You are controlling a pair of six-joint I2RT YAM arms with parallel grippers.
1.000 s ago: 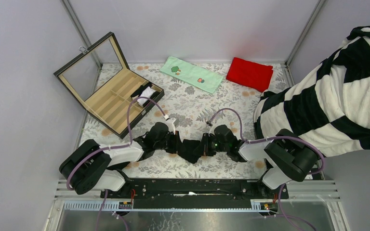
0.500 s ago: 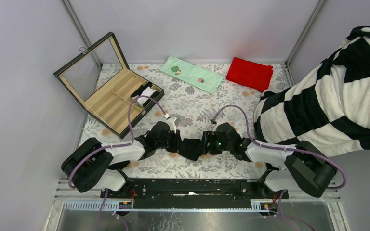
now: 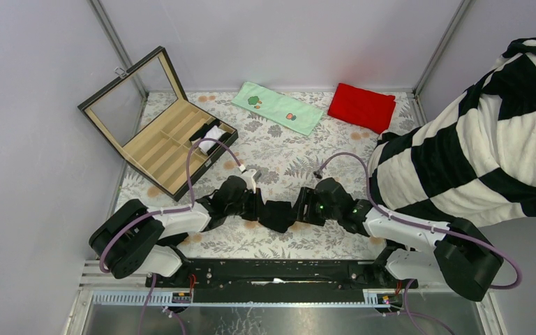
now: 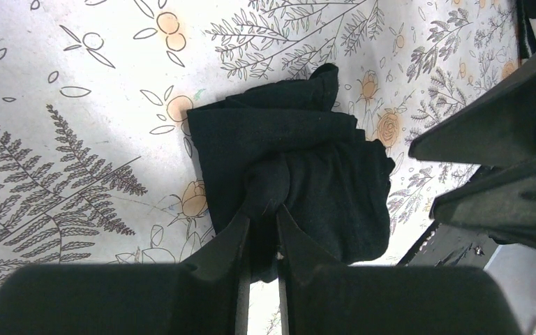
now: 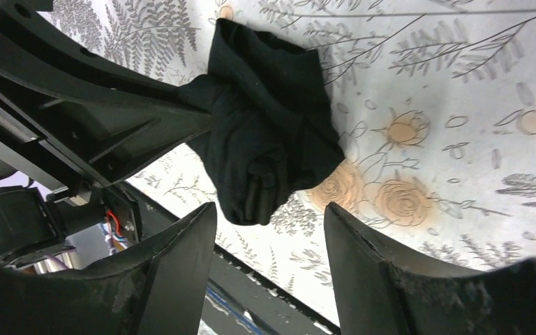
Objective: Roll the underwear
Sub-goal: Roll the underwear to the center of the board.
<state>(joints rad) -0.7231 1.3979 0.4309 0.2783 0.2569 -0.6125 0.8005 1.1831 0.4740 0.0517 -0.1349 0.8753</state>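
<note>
One second back, the right fingers were clenched on the underwear, which lay in a compact patch between both arms. Now the right fingers stand spread and released, with the loose end of the cloth just ahead of the gap between them. The right arm's elbow has swung farther away from the open box.

The underwear is still a bunched lump of soft matte black knit, creased in overlapping folds. It lies on the floral-printed desk, below and to the right of the box. The left fingers are clenched on a rounded knob of that cloth.

The box is rectangular and dark-framed, with a glazed lid propped up and pale lined slots.
</note>
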